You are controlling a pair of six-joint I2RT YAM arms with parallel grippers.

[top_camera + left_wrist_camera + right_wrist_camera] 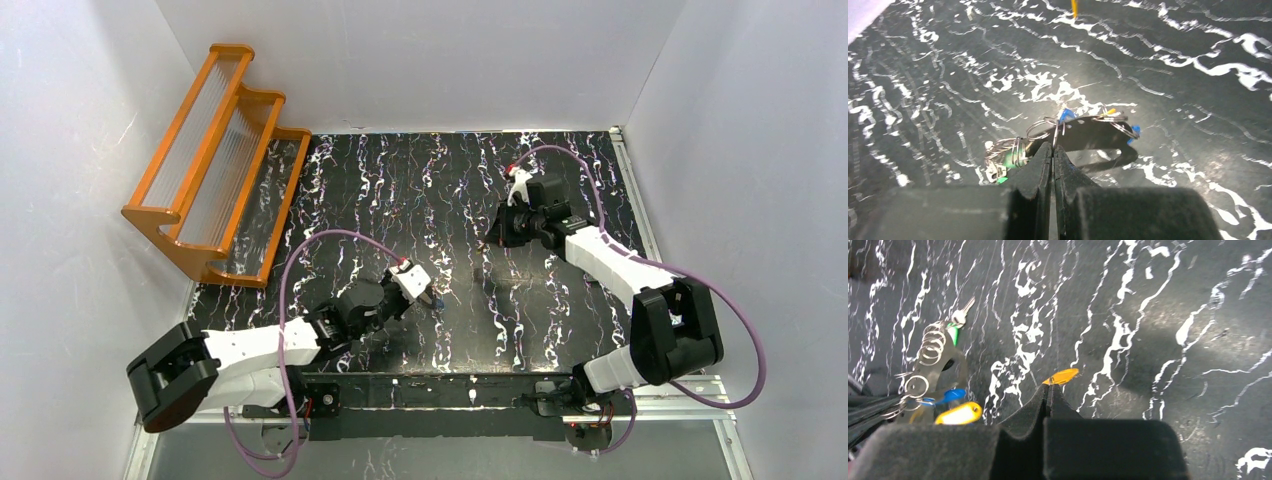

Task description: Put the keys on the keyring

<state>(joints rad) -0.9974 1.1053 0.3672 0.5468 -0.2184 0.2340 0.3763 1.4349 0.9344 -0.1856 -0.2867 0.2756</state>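
On the left, my left pincer (1053, 148) is pressed together on the keyring (1088, 134), close above the black marbled worktop (948, 75). A green key (1010, 159) and a blue key (1066, 114) look already hung on it. Well to the right, my right pincer (1048, 389) pinches a yellow-orange key (1062, 375), which I judge is not yet threaded.

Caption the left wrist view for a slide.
Left gripper shut on the keyring, green key and blue key on its rings.

white walls (420, 60), black marbled tabletop (420, 190)
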